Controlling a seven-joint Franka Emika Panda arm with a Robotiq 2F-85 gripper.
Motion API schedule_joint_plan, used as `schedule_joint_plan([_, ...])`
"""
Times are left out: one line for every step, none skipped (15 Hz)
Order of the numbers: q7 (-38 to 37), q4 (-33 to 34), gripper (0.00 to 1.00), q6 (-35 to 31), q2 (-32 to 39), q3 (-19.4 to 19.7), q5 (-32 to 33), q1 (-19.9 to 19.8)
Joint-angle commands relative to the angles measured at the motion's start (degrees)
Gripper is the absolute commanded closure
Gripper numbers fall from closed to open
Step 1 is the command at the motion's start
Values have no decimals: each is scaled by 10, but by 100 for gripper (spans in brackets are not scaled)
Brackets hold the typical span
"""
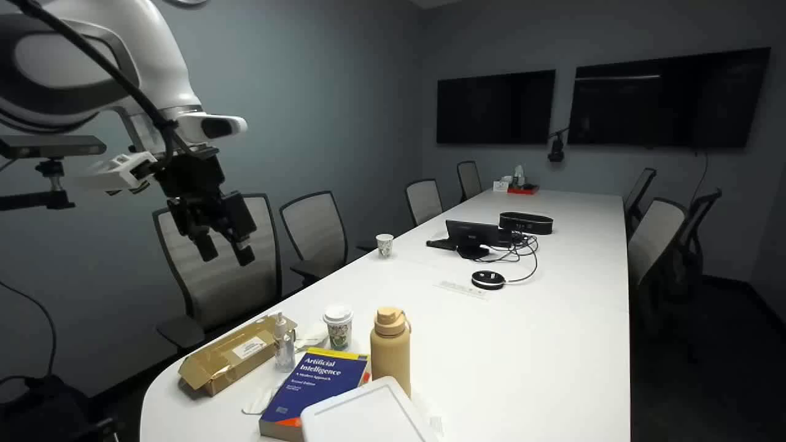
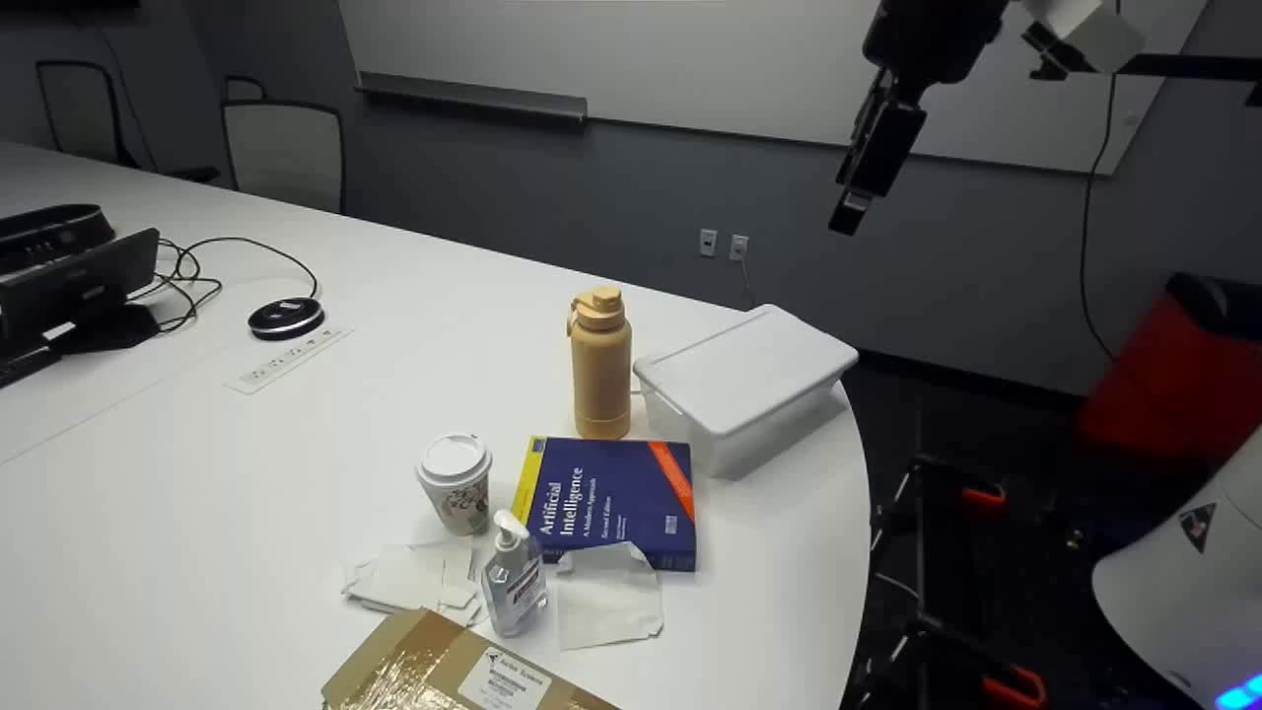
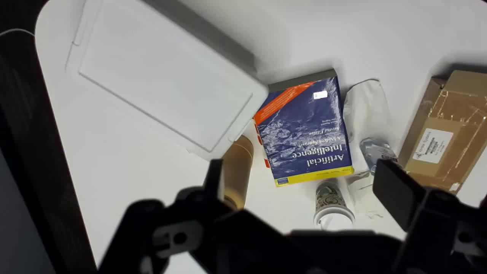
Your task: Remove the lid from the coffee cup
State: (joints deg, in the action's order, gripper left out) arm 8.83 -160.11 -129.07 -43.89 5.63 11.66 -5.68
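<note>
The coffee cup point(image 1: 339, 336) stands upright on the table beside the book in both exterior views point(image 2: 464, 507). It has a leafy printed pattern. The white lid point(image 2: 455, 457) sits on its rim, and also shows in an exterior view point(image 1: 338, 314). In the wrist view the cup point(image 3: 329, 195) and lid point(image 3: 336, 221) are near the bottom, the lid partly hidden by the gripper body. My gripper point(image 1: 226, 253) is open and empty, high above the table and well apart from the cup. Its fingers stand wide apart in the wrist view point(image 3: 300, 182).
A tan bottle point(image 2: 601, 370), blue book point(image 2: 611, 498) and white lidded box point(image 2: 744, 370) stand near the cup. A sanitizer bottle point(image 2: 515, 582), napkins point(image 2: 414, 577) and a cardboard box point(image 1: 236, 356) lie on its other side. Another small cup point(image 1: 384, 245) stands farther down the table.
</note>
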Motion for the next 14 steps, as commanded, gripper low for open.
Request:
schedule_joint_plan([1, 1, 0, 2, 0, -1, -1, 0])
schedule_joint_plan([1, 1, 0, 2, 0, -1, -1, 0])
schedule_joint_plan([1, 1, 0, 2, 0, -1, -1, 0])
schedule_joint_plan([-1, 15, 0, -10, 31, 1, -1, 0])
schedule_joint_plan([1, 27, 0, -19, 55, 5, -6, 4])
schedule_joint_plan([-2, 46, 0, -37, 95, 7, -11, 9])
schedule_joint_plan([-1, 64, 0, -55, 132, 11, -20, 16])
schedule_joint_plan([4, 80, 0, -72, 160, 16, -37, 24])
schedule_joint_plan([4, 96, 0, -88, 189, 17, -51, 29])
schedule_joint_plan([4, 116, 0, -105, 223, 17, -66, 34])
schedule_joint_plan([2, 138, 0, -120, 257, 16, -78, 38])
schedule_joint_plan([11, 163, 0, -132, 293, 20, -99, 47])
schedule_joint_plan([6, 189, 0, -144, 329, 15, -111, 49])
schedule_joint_plan([2, 217, 0, -153, 366, 11, -128, 53])
